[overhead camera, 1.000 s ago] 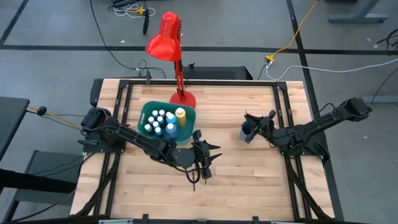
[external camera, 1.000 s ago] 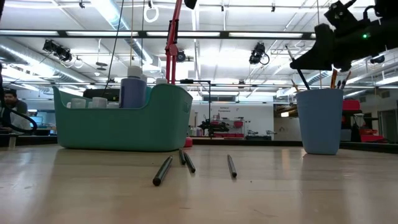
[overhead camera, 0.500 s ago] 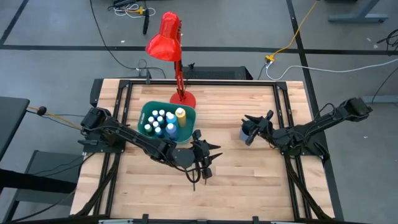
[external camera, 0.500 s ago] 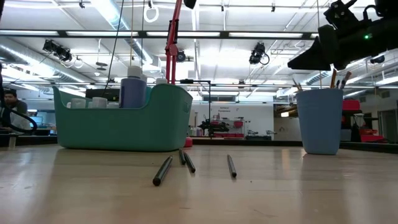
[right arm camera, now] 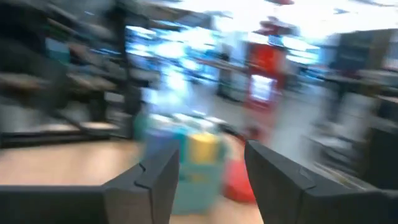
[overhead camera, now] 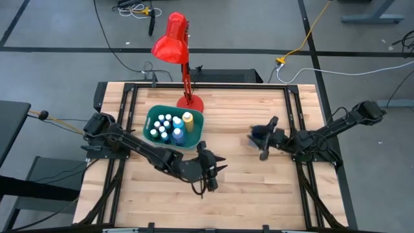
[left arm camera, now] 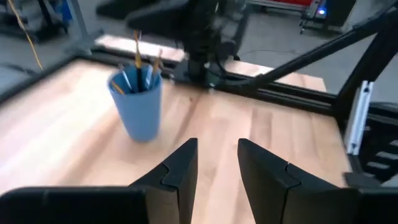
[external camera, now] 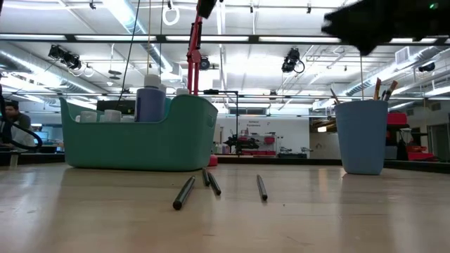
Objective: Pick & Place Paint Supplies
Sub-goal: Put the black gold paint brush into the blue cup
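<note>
Wooden table (overhead camera: 259, 188), workshop behind. Four brushes (external camera: 211, 186) lie flat near the teal bin (external camera: 140, 144), long axes running away from the low camera. My left gripper (overhead camera: 210, 173) hovers over them, jaws half parted, empty; my right gripper (overhead camera: 262, 144), jaws apart and empty, swings high above the blue cup (left arm camera: 138, 106). Its blur partly hides the cup from above.
</note>
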### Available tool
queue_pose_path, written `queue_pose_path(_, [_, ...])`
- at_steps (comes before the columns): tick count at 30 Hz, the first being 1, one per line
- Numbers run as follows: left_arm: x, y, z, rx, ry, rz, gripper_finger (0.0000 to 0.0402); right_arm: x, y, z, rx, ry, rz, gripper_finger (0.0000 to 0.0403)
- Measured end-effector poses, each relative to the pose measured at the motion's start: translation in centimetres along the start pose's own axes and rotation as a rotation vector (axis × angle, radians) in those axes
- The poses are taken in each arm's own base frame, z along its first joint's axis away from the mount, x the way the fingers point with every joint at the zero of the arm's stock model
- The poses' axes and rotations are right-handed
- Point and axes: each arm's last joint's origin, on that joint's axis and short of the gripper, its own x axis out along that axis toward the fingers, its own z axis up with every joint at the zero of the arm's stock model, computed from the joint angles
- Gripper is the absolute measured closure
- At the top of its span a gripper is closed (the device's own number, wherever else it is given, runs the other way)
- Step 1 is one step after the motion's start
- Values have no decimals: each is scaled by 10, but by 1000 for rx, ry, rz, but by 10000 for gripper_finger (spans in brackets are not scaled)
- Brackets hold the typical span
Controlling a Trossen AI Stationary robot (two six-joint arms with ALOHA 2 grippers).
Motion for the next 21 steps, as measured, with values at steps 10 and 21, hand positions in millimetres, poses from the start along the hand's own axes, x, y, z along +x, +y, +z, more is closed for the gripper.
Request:
queue_pose_path(10, [19,4,-22,-18,63,59,279,-5,19,2,-55,-125,665,216])
queue_pose_path(21, [55,1,-83,-260,224,102,279,0,17,0,-52,-100,496,234])
